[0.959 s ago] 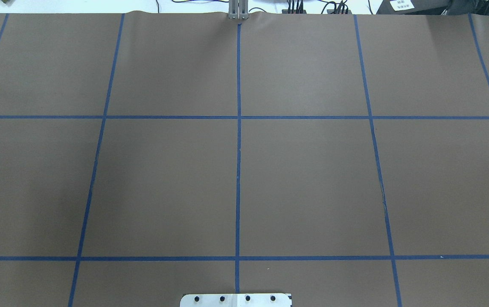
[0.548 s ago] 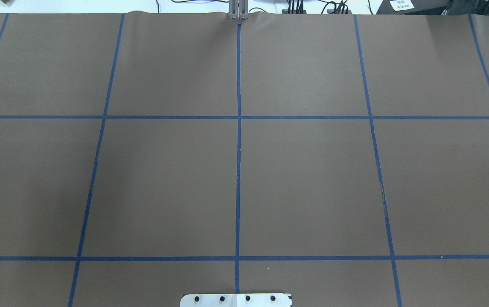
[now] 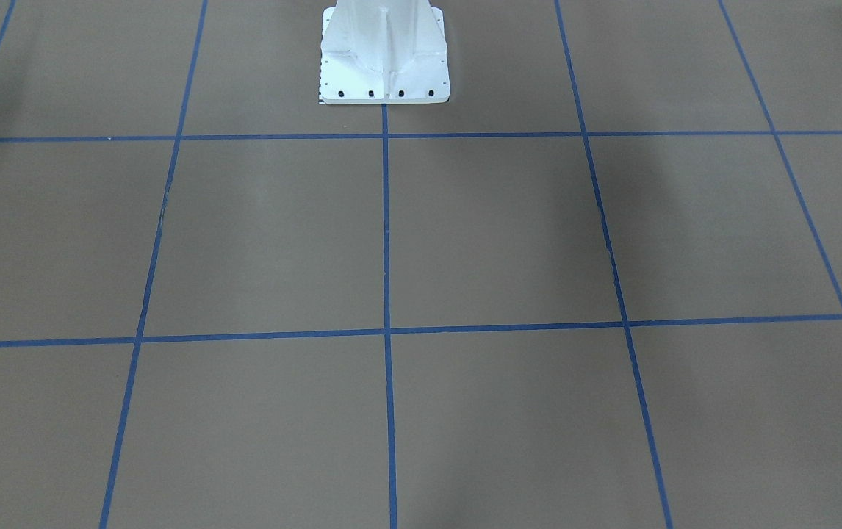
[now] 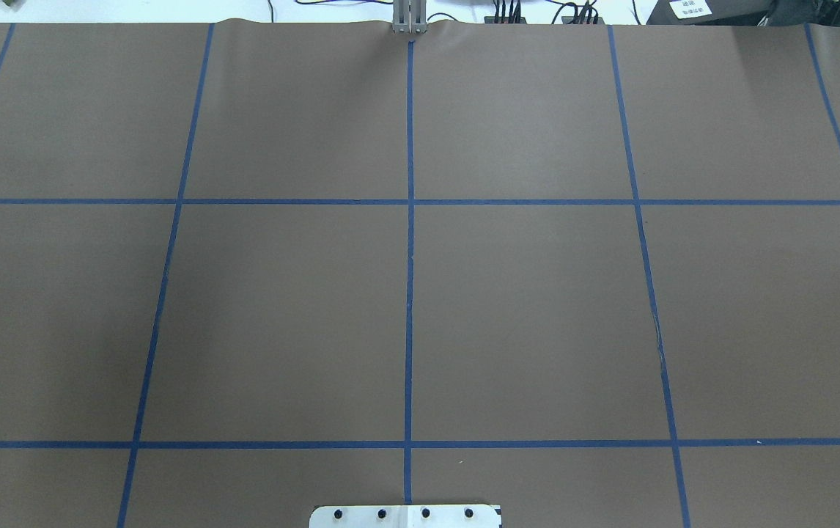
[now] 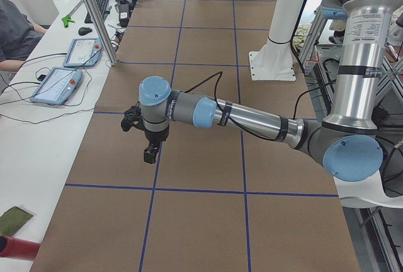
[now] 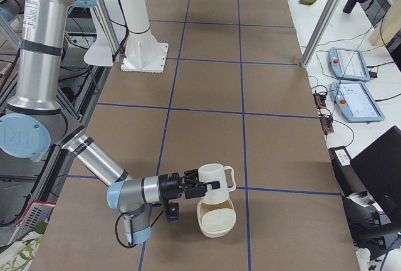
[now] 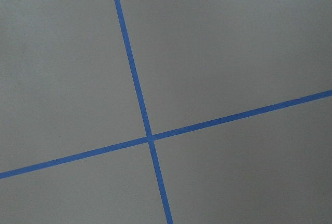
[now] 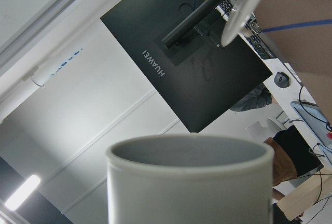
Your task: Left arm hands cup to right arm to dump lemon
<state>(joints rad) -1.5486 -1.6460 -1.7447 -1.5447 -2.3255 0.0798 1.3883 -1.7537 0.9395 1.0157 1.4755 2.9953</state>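
The right tool [image 6: 190, 189] has the white ribbed mug [image 6: 212, 180] at its tip, off the brown table [image 6: 207, 83] and over a cream bowl [image 6: 216, 219]; it grips the mug. The left tool [image 5: 150, 153], empty, hangs well apart; whether it is open cannot be told. Handover looks done; no lemon shows, so the dump is unconfirmed.

The one word that reads clearly is "HUAWEI", in pale capitals on the back of a black monitor [image 8: 199, 81] in the right wrist view. It runs slantwise, beside the stand's mount. In the overhead view a white label [image 4: 690, 7] sits on a dark box [image 4: 735, 12] beyond the table's far right corner. It bears two short dark lines, perhaps characters, too small to read. The two pendant screens [image 6: 360, 101] show coloured fields with no legible text.
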